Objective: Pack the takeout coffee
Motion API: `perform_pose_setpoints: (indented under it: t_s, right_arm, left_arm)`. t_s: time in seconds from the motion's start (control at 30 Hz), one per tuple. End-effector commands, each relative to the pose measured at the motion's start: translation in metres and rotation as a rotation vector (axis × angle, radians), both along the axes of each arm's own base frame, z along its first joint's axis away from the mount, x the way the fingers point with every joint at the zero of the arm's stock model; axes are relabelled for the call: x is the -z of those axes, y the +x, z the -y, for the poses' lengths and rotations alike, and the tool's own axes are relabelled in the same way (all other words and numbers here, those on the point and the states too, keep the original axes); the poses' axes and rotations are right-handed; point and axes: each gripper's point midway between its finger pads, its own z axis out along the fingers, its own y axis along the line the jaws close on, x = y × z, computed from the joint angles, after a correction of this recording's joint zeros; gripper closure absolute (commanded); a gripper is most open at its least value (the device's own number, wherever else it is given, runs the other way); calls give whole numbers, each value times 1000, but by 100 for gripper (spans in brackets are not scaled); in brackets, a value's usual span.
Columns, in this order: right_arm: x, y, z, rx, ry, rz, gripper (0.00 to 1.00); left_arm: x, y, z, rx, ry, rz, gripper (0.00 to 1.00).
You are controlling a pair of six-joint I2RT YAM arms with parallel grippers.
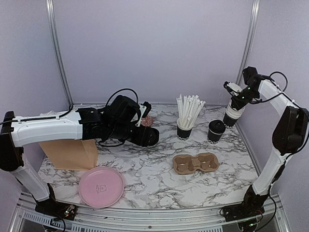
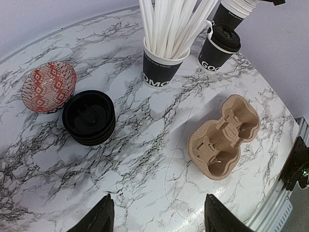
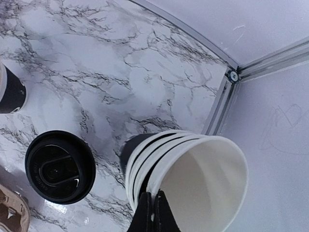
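A white marble-veined table (image 1: pixel 145 169) fills the cell, closed in by pale lavender walls (image 1: pixel 154 43) with metal frame posts (image 1: pixel 55 48) at the back corners.

The left arm (image 1: pixel 48 129) lies stretched low and nearly level from the left edge toward the middle. Its left gripper (image 2: pixel 159 220) hangs above bare marble with its jaws spread wide and nothing between them. The right arm (image 1: pixel 289 125) rises along the right side and bends back over the far right corner. There the right gripper (image 3: pixel 153 215) is pinched closed on the rim of the top cup (image 3: pixel 207 179) of a stack of cups (image 1: pixel 231 116), which hangs clear of the table.

A brown paper bag (image 1: pixel 72 153) stands at the left, partly under the left arm, with a pink plate (image 1: pixel 101 186) in front of it. The cup carrier (image 1: pixel 195 163) lies empty at centre right. Behind it stand a cup of straws (image 1: pixel 185 129) and, just to its right, a lidded cup (image 1: pixel 216 130), near the stack. A pile of black lids (image 2: pixel 89 117) sits just beside a small red patterned bowl (image 2: pixel 49 87).
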Motion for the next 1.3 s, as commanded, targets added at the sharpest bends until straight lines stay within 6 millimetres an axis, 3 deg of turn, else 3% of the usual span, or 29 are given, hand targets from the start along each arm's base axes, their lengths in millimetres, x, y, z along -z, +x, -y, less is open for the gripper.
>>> perform_pose_setpoints:
  t_s: [0.0, 0.03, 0.07, 0.1, 0.13, 0.2, 0.23, 0.27, 0.3, 0.37, 0.4, 0.43, 0.47, 0.53, 0.6, 0.67, 0.73, 0.77, 0.8, 0.83, 0.9, 0.93, 1.03, 1.27]
  right_arm:
    - [-1, 1, 1, -24, -125, 10, 100]
    - [-6, -6, -19, -96, 25, -10, 100]
    - [-9, 0, -20, -55, 64, -8, 100]
    - [-2, 6, 8, 47, -124, -8, 100]
    - [11, 4, 0, 12, -193, -17, 100]
    - [6, -8, -33, -131, 62, -58, 100]
    - [7, -4, -21, -53, 53, -63, 100]
    - [16, 0, -5, 14, -108, -55, 100]
    - [22, 1, -5, -2, -197, -35, 100]
    - [16, -13, -40, -140, 69, -75, 100]
    - [15, -3, -29, -55, 52, -54, 100]
    - [26, 1, -9, 16, -171, -47, 100]
    - [27, -1, -17, -41, -182, -35, 100]
    - [13, -6, -40, -108, 48, -53, 100]
    - [14, 0, -24, -31, -62, -43, 100]
    - [6, -3, -34, -89, 0, -31, 100]
    - [6, 4, -13, 6, -130, 10, 100]
    - [10, 1, -18, -35, -149, 3, 100]
    - [10, -7, -36, -122, -41, -32, 100]
    - [8, -6, -34, -101, 6, -47, 100]
    - [10, 2, 0, 54, -221, -7, 100]
    - [6, 4, 5, 57, -282, 33, 100]
    - [-15, 0, -12, 9, -134, 74, 100]
    - [-57, -20, -45, -81, -15, 108, 100]
  left_arm:
    - [1, 2, 5, 13, 5, -9, 36]
    - [1, 2, 6, 15, 5, -10, 36]
    - [1, 2, 6, 16, 5, -11, 36]
    - [2, 2, 6, 16, 6, -13, 36]
    - [2, 2, 6, 15, 7, -13, 36]
    - [4, 1, 6, 18, 7, -19, 36]
    - [5, 1, 6, 18, 7, -21, 36]
    - [6, 1, 5, 16, 9, -22, 36]
    - [7, 1, 5, 16, 12, -24, 36]
    - [7, 0, 5, 19, 11, -26, 36]
    - [8, 0, 5, 19, 13, -26, 36]
    - [8, 0, 5, 19, 13, -26, 36]
    - [8, 0, 4, 18, 14, -25, 36]
    - [8, 0, 5, 19, 12, -26, 36]
    - [8, 0, 4, 18, 14, -25, 36]
    - [7, 0, 4, 17, 12, -24, 36]
    - [8, 1, 5, 18, 16, -24, 36]
    - [9, 1, 5, 18, 16, -26, 36]
    - [9, 1, 6, 20, 16, -27, 37]
    - [9, 0, 6, 20, 15, -28, 37]
    - [10, 0, 6, 19, 16, -30, 37]
    - [10, 0, 6, 15, 14, -31, 37]
    - [12, -1, 6, 16, 16, -36, 37]
    - [11, 1, 6, 15, 21, -26, 37]
